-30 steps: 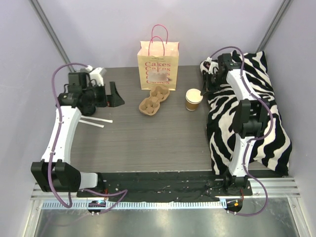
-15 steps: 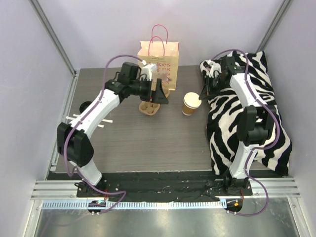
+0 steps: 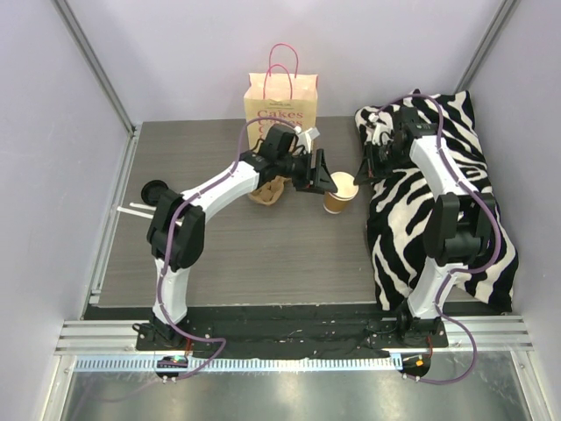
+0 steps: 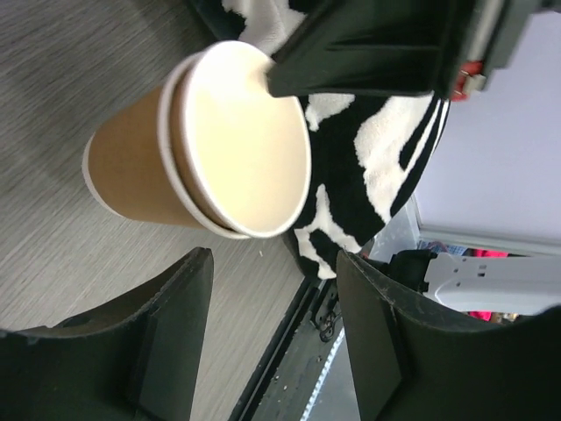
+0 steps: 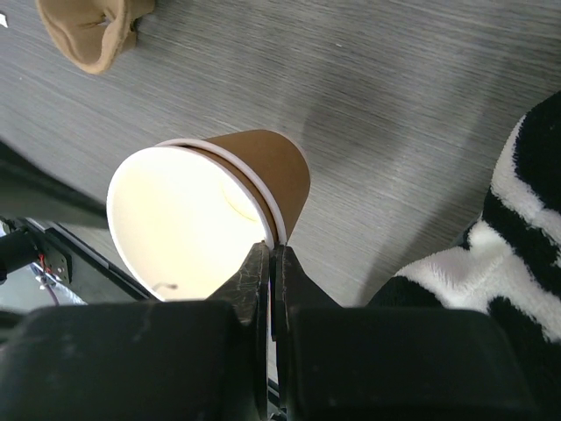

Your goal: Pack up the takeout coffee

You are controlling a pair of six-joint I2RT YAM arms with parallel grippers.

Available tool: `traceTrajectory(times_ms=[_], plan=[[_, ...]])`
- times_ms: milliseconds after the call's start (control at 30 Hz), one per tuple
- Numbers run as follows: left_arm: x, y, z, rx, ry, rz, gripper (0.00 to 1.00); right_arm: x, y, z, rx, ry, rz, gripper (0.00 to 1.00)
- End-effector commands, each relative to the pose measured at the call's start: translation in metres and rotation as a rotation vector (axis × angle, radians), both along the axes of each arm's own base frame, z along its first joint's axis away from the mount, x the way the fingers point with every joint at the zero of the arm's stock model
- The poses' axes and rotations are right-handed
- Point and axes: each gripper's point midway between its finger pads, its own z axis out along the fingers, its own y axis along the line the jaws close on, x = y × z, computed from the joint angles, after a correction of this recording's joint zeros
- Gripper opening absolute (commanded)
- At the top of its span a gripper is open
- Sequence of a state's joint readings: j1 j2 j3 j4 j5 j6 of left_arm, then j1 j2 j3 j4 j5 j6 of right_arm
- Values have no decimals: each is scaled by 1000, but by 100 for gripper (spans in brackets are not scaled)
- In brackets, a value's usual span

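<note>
Bottom of the overhead frame: both arm bases at the near edge of the dark wood-grain tabletop (image 3: 263, 254). Zebra-print cushion (image 3: 447, 228) covers the right side of the frame from bottom to top, with the right arm running up over it. Left edge, mid-height: thin white sticks (image 3: 136, 209) lying flat. Centre of the frame: paper coffee cup (image 3: 340, 191), brown, no lid, tilted off upright with its mouth tipped up. A double white rim shows, possibly two cups nested, can't confirm. Right gripper (image 3: 364, 171) comes in from the cushion side. Its jaws are closed to a thin slit, pinching the cup wall at the rim, one finger inside and one outside (right wrist view). Left gripper (image 3: 316, 175) is just left of the cup, jaws spread wide and holding nothing. In the left wrist view the cup sits beyond the fingertips, not between them. Just behind the left gripper, a pulp cup carrier (image 3: 266, 191) lies on the tabletop, partly hidden by the left arm. Top centre: paper bag (image 3: 280, 105) printed "Cakes", pink handles, standing upright at the far edge.
</note>
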State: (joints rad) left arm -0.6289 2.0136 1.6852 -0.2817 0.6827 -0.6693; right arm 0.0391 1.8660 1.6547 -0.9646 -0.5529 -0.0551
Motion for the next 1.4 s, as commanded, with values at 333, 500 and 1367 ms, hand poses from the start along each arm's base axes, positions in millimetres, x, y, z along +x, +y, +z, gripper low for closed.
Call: traceTrajectory(times_ms=[333,500,1367], plan=[[15,-13,33,-127,-33,20,57,-7,8,29,26,-78,31,1],[12,-11,32,-126,-36,26,57,-4,8,32,27,-89,27,1],[14,-20,47,-190,-54,29,49,-3,11,38,-20,-122,42,1]])
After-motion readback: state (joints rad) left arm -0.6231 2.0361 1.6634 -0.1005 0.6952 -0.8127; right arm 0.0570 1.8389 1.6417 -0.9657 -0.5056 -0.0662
